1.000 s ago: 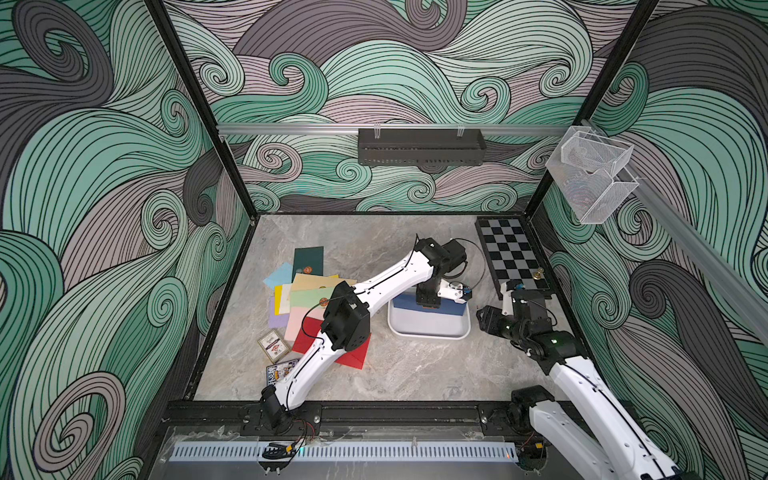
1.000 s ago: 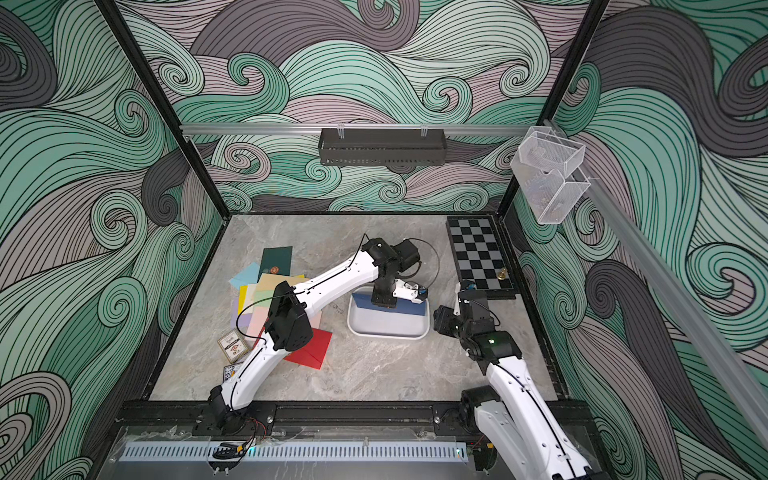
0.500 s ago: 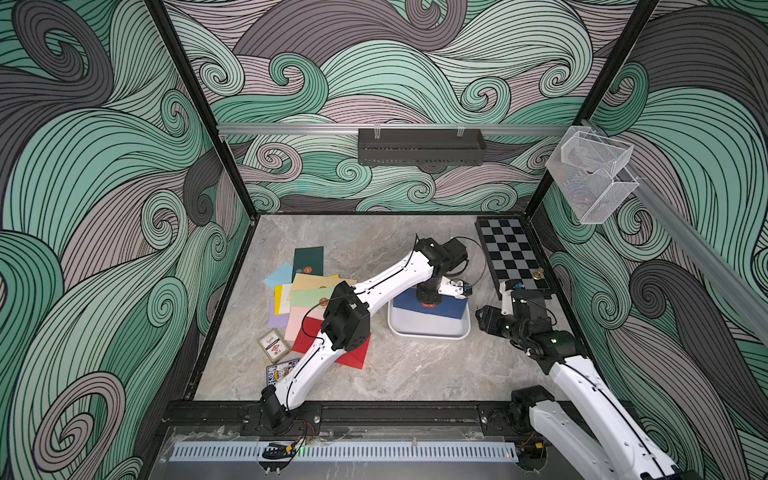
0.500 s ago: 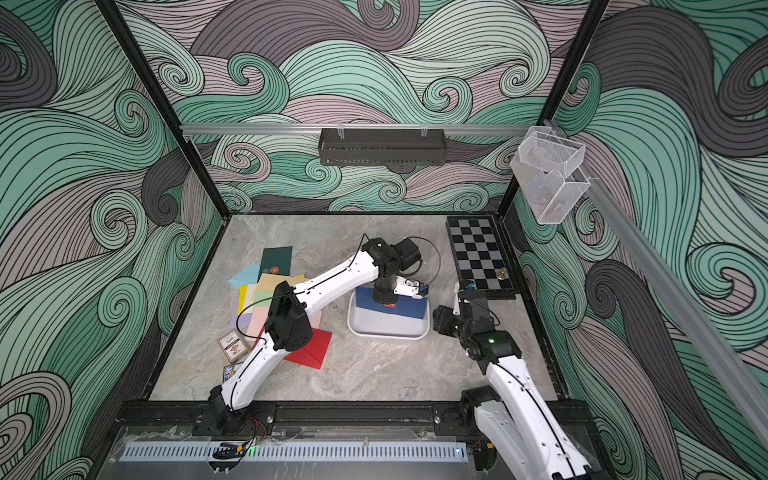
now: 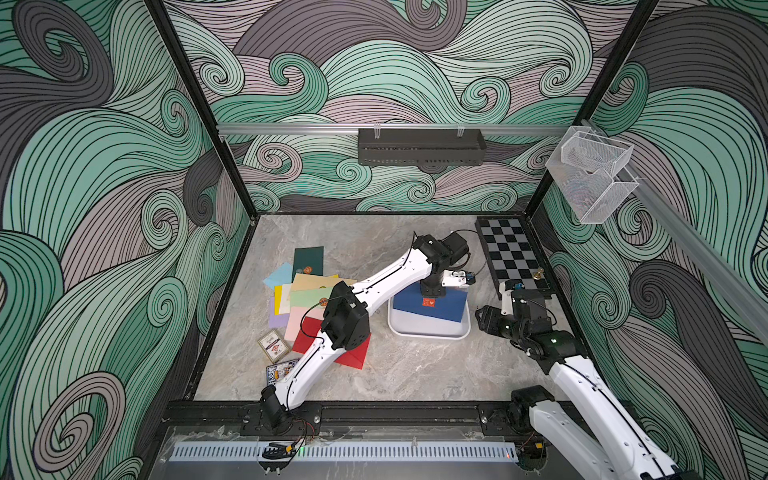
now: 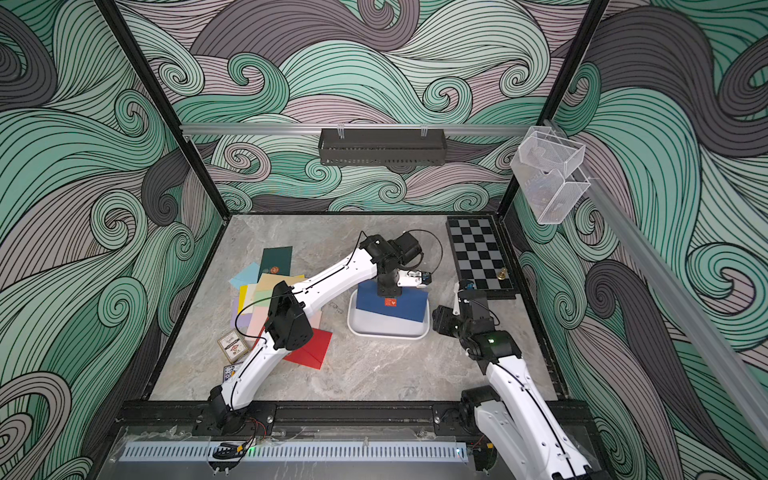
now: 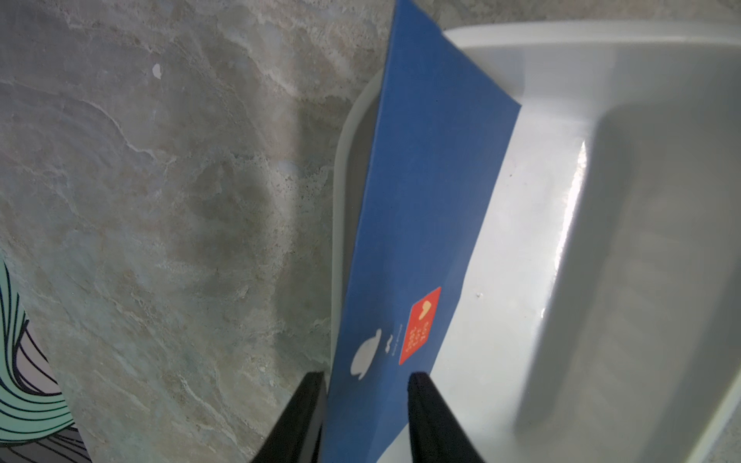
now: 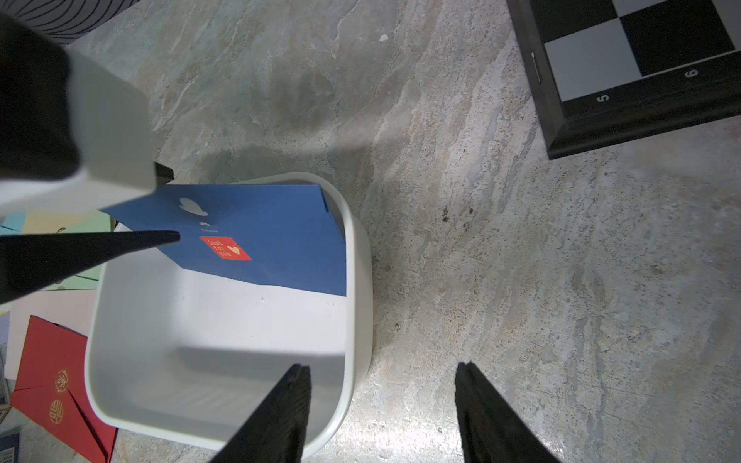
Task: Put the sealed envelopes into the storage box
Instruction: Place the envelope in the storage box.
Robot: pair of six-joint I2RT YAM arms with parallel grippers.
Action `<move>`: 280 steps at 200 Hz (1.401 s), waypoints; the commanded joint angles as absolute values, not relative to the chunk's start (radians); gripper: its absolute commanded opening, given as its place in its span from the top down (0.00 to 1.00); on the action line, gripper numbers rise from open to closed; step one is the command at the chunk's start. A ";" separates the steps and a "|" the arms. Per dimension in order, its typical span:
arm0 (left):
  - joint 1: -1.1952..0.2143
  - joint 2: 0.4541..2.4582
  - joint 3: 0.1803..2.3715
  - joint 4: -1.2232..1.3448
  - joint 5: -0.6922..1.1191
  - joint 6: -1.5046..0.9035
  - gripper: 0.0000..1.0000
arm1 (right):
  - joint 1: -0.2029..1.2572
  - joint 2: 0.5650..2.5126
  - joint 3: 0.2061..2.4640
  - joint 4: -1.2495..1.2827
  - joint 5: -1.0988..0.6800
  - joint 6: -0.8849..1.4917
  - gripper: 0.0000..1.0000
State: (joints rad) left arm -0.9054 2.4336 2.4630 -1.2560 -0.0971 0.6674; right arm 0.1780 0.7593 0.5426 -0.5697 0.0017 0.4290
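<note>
Left gripper (image 7: 367, 375): jaws parted, straddling the upper long edge of the blue envelope (image 7: 433, 200). The gap is far wider than the paper, so there is no pinch.

Blue envelope: inside the storage box (image 5: 428, 332), standing tilted on its lower long edge on the box floor and leaning against the far wall. In both top views its long axis runs side to side along that wall. The face with the red sticker is turned up and toward the robot's base. One end corner pokes above the rim.

Right gripper (image 8: 383, 365): jaws spread and empty, hovering at the box's right-hand wall, one finger over the rim and one over the table (image 8: 521, 240).

Pile of envelopes (image 5: 307, 299): flat on the table left of the box. The red envelope (image 5: 353, 353) lies nearest the front. The dark green envelope (image 5: 308, 259) has its long axis pointing toward the back wall.
</note>
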 commanded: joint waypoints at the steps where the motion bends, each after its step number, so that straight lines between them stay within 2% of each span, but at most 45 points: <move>1: -0.871 2.428 2.496 -1.258 -0.078 0.595 0.61 | 0.172 0.766 0.536 -0.559 -0.006 0.421 0.38; 47: -0.810 2.320 2.490 -1.226 -0.028 0.411 0.61 | 0.169 0.882 0.580 -0.504 -0.051 0.398 0.37; 63: -0.774 2.243 2.428 -1.195 -0.018 0.315 0.59 | 0.169 0.941 0.603 -0.466 -0.068 0.403 0.37; 83: -0.724 2.087 2.223 -1.088 0.019 0.219 0.57 | 0.167 1.033 0.632 -0.417 -0.094 0.417 0.36; 133: -0.590 1.586 1.535 -0.660 0.105 0.021 0.54 | 0.169 1.242 0.741 -0.350 -0.089 0.416 0.34; 165: -0.509 1.356 1.299 -0.575 0.158 -0.096 0.50 | 0.168 1.351 0.814 -0.309 -0.125 0.437 0.34; 216: -0.462 1.234 1.161 -0.614 0.224 -0.122 0.48 | 0.191 1.431 0.899 -0.325 -0.167 0.468 0.34; 280: -0.458 1.238 1.119 -0.592 0.242 -0.142 0.48 | 0.221 1.435 0.919 -0.330 -0.124 0.478 0.33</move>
State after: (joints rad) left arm -0.4660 1.2354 1.1114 -0.6140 0.2157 -0.1207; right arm 0.2180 1.4548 0.8986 -0.3260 -0.1547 0.4725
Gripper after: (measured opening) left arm 0.517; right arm 0.660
